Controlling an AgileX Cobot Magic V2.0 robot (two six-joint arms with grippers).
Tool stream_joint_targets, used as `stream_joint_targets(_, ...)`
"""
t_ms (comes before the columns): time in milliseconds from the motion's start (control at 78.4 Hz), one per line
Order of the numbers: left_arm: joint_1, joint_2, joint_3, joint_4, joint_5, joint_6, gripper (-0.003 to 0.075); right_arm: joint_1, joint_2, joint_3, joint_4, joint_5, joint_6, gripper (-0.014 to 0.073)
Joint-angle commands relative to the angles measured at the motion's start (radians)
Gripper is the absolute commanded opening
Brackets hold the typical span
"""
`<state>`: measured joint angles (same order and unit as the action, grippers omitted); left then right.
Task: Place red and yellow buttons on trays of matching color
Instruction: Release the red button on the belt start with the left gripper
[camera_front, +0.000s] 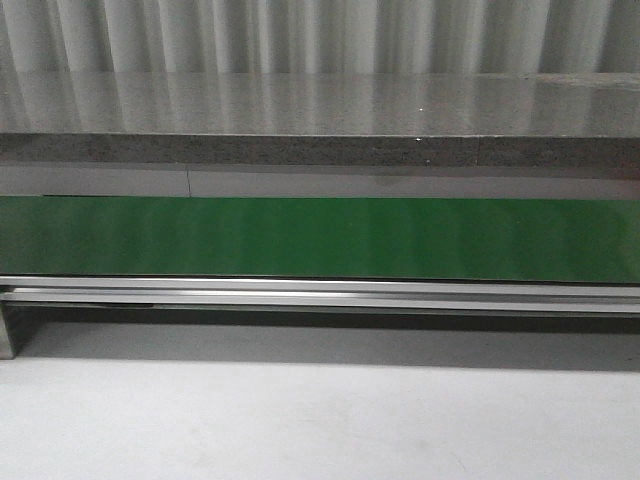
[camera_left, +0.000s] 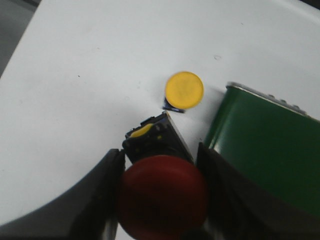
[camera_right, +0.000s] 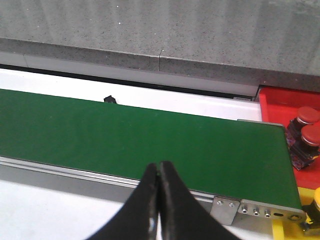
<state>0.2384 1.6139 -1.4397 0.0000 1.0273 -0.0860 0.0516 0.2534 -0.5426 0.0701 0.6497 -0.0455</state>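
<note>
red button (camera_left: 162, 196) clamped between left fingers (camera_left: 107, 200), cap toward camera.

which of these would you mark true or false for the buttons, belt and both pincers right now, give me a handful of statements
1. The left pincer is shut on a red button. True.
2. A yellow button lies on the green belt. False: in the left wrist view it sits on the white table, beside the belt's end.
3. The right pincer is open wide. False: its fingers are closed together and hold nothing.
4. Two red buttons already sit in the red tray. True.
5. The front view shows a button riding on the belt. False: the belt surface there is bare.
</note>
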Motion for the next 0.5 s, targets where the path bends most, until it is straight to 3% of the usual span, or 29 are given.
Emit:
stream_joint_targets(0, -0.043, -0.081, 0.031, -0.009, -0.066, 0.010, 0.0102, 0.001, 0.011, -0.025, -0.004, -0.070, -0.008, -0.0067)
stream_joint_targets(268, -0.164, -0.077, 0.099, -0.010, -0.091, 0.010, 0.0102, 0.001, 0.011, -0.025, -0.004, -0.070, -0.008, -0.0067)
stream_joint_targets(485, -0.193, -0.061, 0.107, -0.012, -0.095, 0.010, 0.0102, 0.001, 0.011, -0.025, -0.004, -0.070, -0.008, -0.0067)
